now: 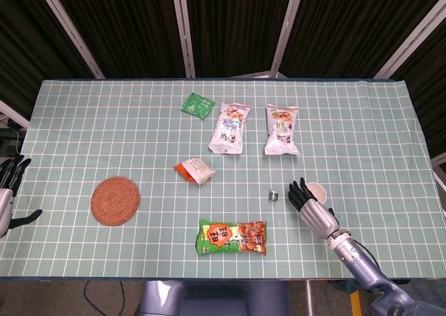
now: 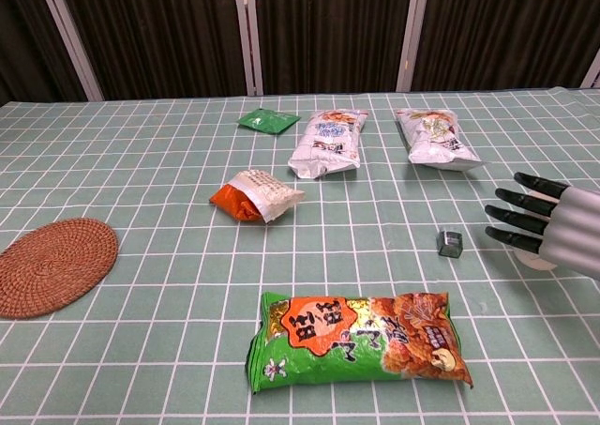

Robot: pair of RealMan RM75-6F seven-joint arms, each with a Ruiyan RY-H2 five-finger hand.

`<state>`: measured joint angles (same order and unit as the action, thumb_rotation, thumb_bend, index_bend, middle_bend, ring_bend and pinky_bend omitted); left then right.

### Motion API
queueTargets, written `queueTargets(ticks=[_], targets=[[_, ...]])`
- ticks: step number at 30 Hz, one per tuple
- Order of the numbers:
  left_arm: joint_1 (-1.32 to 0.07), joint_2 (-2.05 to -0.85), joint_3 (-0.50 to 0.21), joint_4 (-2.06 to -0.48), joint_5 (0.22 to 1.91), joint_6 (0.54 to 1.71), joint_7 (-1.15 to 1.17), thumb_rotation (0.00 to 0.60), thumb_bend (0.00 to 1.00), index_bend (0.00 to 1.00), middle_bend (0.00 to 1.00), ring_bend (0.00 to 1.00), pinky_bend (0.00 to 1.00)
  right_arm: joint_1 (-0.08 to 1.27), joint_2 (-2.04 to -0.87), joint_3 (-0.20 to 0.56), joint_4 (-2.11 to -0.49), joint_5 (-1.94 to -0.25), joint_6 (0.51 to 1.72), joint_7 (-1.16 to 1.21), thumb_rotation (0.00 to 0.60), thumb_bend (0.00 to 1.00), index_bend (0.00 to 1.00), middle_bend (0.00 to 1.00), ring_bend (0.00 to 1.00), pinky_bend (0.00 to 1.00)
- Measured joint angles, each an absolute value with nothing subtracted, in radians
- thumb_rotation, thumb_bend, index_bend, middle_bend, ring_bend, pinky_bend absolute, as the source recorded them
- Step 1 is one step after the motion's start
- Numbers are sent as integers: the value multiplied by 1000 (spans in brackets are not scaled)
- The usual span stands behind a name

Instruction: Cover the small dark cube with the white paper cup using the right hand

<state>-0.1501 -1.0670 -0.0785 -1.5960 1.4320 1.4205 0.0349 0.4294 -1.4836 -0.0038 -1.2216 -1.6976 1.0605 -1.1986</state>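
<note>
The small dark cube (image 1: 273, 195) (image 2: 451, 243) lies on the green checked cloth right of centre. The white paper cup (image 1: 317, 191) (image 2: 537, 261) stands mouth up a short way to its right, mostly hidden behind my right hand in the chest view. My right hand (image 1: 311, 208) (image 2: 553, 224) hovers beside the cup on its cube side, fingers stretched out and apart, holding nothing. My left hand (image 1: 10, 183) hangs off the table's left edge, fingers apart and empty.
A green snack bag (image 1: 233, 237) (image 2: 359, 340) lies in front of the cube. An orange-white packet (image 1: 194, 170), two white snack bags (image 1: 231, 128) (image 1: 281, 130), a green sachet (image 1: 198, 105) and a round woven coaster (image 1: 115, 200) lie further off.
</note>
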Motion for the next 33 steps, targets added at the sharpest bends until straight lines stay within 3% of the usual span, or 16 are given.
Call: queueTargets(ticks=[4,8,20,33], targets=[[-150,-1065,-79,-1595,1432,1420,30,600,0,0,0,0,0,437,-1486,-17,-1192,-1727,1078,-1177,600,198,119,245,58,344],[-151,-1064,-78,-1595,1431,1417,27,600,0,0,0,0,0,446,-1495,-34,-1140,-1775,1117,-1133,600,226,206,302,118,397],[-152,-1061,-76,-1597,1432,1415,18,600,0,0,0,0,0,453,-1510,-48,-1074,-1819,1204,-1012,600,240,238,340,157,438],[-150,-1046,-66,-1615,1452,1414,-10,600,0,0,0,0,0,426,-1440,3,-1291,-1699,1281,-471,600,239,243,346,140,422]])
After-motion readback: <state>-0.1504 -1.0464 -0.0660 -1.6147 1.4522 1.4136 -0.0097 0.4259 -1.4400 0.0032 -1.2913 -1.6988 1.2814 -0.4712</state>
